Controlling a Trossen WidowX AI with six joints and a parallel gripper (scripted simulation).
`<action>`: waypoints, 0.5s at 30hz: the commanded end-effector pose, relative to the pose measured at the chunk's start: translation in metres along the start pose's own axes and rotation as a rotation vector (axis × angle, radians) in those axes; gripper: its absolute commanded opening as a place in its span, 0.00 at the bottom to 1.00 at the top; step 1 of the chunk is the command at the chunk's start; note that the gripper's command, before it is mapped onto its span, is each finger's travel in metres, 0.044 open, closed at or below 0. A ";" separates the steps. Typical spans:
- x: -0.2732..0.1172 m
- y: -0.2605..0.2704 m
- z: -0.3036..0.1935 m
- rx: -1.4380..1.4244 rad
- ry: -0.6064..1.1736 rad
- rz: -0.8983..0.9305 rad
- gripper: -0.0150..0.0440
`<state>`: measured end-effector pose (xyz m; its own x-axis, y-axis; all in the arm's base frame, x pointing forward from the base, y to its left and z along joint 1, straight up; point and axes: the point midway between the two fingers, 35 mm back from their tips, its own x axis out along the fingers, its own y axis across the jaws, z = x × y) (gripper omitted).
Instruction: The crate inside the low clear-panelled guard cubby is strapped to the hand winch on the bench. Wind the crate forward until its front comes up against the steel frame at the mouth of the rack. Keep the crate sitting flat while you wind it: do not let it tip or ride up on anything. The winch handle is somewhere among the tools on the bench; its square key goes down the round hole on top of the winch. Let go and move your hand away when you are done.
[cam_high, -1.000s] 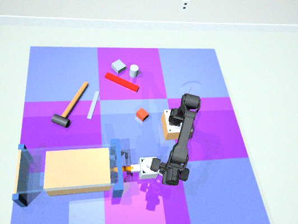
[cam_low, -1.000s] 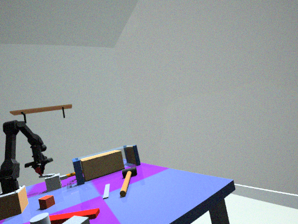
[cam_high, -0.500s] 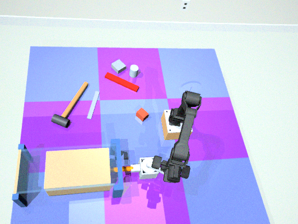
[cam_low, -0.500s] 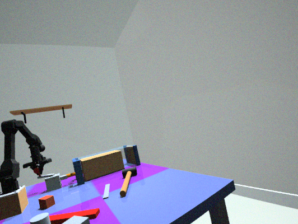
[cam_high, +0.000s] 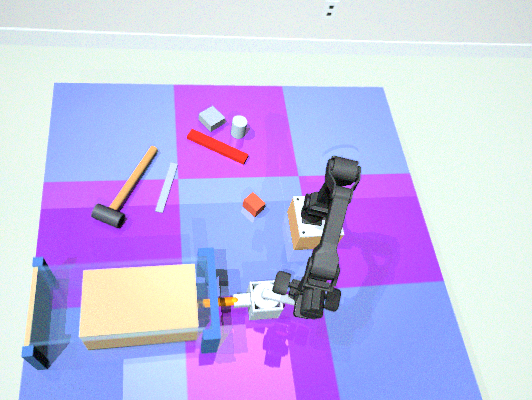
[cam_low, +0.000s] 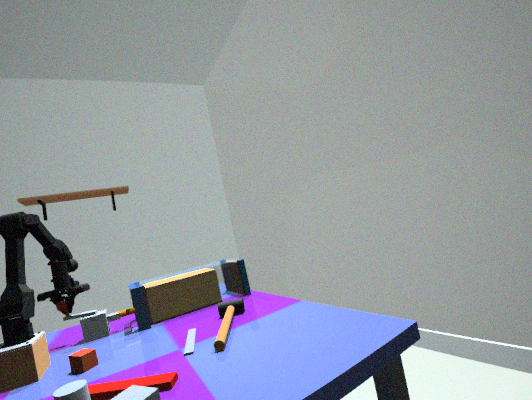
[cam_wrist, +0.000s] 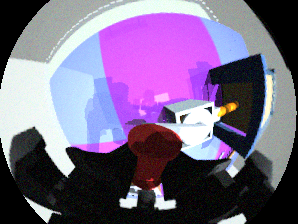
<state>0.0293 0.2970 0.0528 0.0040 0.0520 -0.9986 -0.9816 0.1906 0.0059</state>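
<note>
The tan crate (cam_high: 140, 300) (cam_low: 182, 295) sits flat inside the clear-panelled cubby. A narrow gap shows in the top view between its front and the blue steel frame (cam_high: 213, 320) (cam_low: 138, 308). The orange strap (cam_high: 227, 301) (cam_low: 126, 312) (cam_wrist: 227, 109) runs from the crate to the white winch (cam_high: 265, 313) (cam_low: 95, 327) (cam_wrist: 187, 106). The winch handle (cam_high: 277, 296) (cam_low: 80, 315) lies across the winch top, its arm pointing away from the crate. My gripper (cam_high: 306, 300) (cam_low: 64, 306) (cam_wrist: 149, 135) is shut on its red knob (cam_wrist: 155, 142). The key in the hole is hidden.
A mallet (cam_high: 132, 180) (cam_low: 226, 327) and a pale flat strip (cam_high: 167, 187) (cam_low: 190, 341) lie behind the cubby. An orange-red block (cam_high: 254, 204) (cam_low: 83, 361) lies near the arm's base. A red bar (cam_high: 217, 146), a grey block (cam_high: 212, 118) and a grey cylinder (cam_high: 239, 127) lie farther back.
</note>
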 end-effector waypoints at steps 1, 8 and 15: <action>-0.001 0.000 -0.012 0.005 0.021 0.003 0.25; -0.001 -0.002 -0.018 0.005 0.022 0.003 0.25; -0.001 -0.004 -0.026 0.005 0.022 0.003 0.25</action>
<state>0.0288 0.2845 0.0523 0.0019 0.0572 -0.9984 -0.9809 0.1943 0.0093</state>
